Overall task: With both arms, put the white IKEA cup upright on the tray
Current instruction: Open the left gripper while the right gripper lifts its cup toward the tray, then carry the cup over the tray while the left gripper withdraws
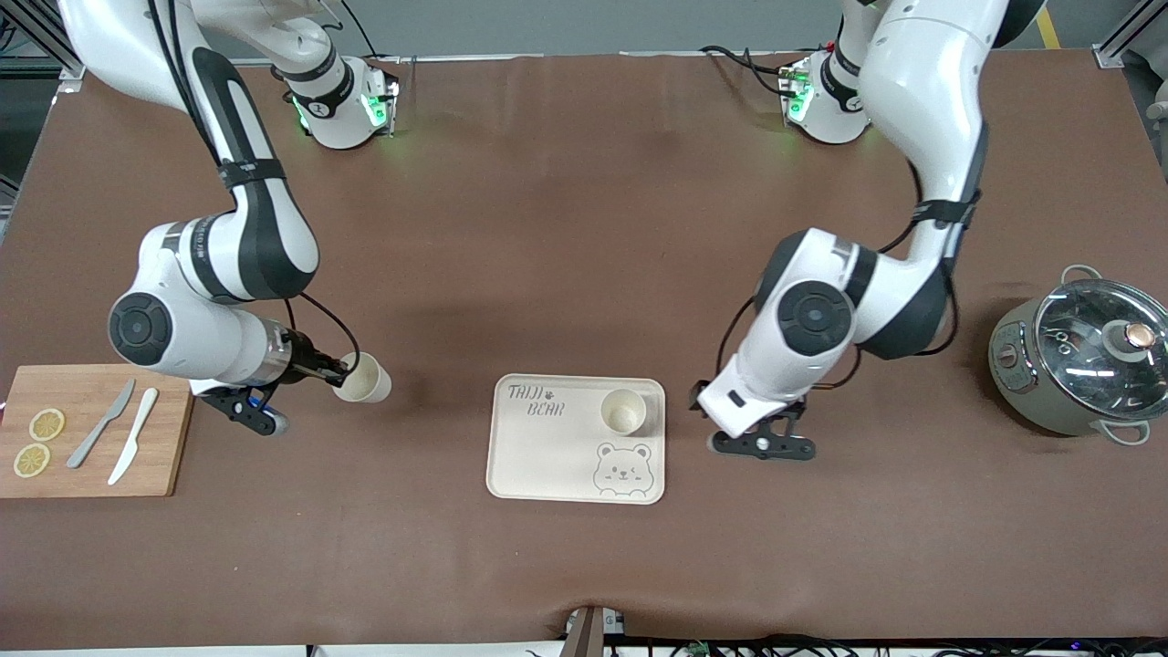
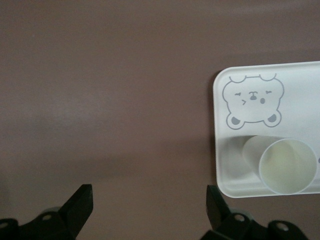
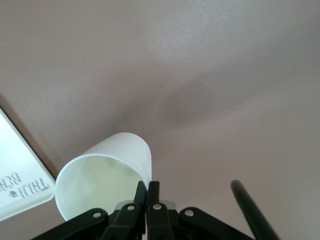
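1. Right gripper [image 1: 339, 374] holds a tilted white cup [image 1: 363, 378] by its rim, fingers clamped, above the table [image 1: 566, 228] between cutting board [image 1: 91, 433] and tray [image 1: 547, 456].
2. Left gripper [image 2: 149, 207], fingers apart, hangs over the table just beside the tray, where another cup [image 1: 623, 411] stands upright.

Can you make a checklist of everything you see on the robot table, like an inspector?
Surface: brown table, covered by a smooth mat.
Job's things: cream tray with a bear face; one white cup upright on it; a second cup held tilted by its rim.
Clutter: wooden cutting board with two knives and two lemon slices; lidded pot toward the left arm's end.
Grippers: right gripper shut on the second cup's rim, between board and tray; left gripper open, beside the tray.
Cables: black cables along both arms.
Surroundings: metal frame at the corners.
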Motion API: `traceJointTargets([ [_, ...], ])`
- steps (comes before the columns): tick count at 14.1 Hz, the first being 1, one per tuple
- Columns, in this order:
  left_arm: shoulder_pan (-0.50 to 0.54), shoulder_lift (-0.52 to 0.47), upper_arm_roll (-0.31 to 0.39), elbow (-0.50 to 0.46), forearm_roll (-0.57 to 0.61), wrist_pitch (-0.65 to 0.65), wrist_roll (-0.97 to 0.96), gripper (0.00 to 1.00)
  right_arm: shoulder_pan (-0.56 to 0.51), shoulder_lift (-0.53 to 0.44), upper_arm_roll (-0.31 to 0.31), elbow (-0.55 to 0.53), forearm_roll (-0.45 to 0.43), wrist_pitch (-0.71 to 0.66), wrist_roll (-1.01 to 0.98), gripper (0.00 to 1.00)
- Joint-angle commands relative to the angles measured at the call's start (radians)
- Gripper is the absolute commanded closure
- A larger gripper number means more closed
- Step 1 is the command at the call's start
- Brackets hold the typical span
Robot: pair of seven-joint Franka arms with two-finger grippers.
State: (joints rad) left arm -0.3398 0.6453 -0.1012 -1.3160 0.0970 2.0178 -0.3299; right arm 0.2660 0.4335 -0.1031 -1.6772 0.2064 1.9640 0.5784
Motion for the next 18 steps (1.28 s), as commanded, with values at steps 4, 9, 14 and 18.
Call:
traceJointTargets([
  [4,0.093,-0.156,-0.011,-0.164,0.018,-0.005,0.117,0.0,0.062,0.118,-0.007,0.168,0.139,-0.014,0.17,1.0],
  [9,0.148,-0.263,-0.012,-0.259,0.012,-0.005,0.166,0.0,0.11,0.201,-0.007,0.264,0.14,-0.005,0.366,1.0],
  [14,0.199,-0.328,-0.012,-0.315,0.012,0.004,0.198,0.0,0.173,0.235,-0.007,0.312,0.142,0.042,0.498,1.0],
  [18,0.261,-0.401,-0.015,-0.371,0.006,0.004,0.239,0.0,0.229,0.264,-0.007,0.313,0.142,0.096,0.557,1.0],
])
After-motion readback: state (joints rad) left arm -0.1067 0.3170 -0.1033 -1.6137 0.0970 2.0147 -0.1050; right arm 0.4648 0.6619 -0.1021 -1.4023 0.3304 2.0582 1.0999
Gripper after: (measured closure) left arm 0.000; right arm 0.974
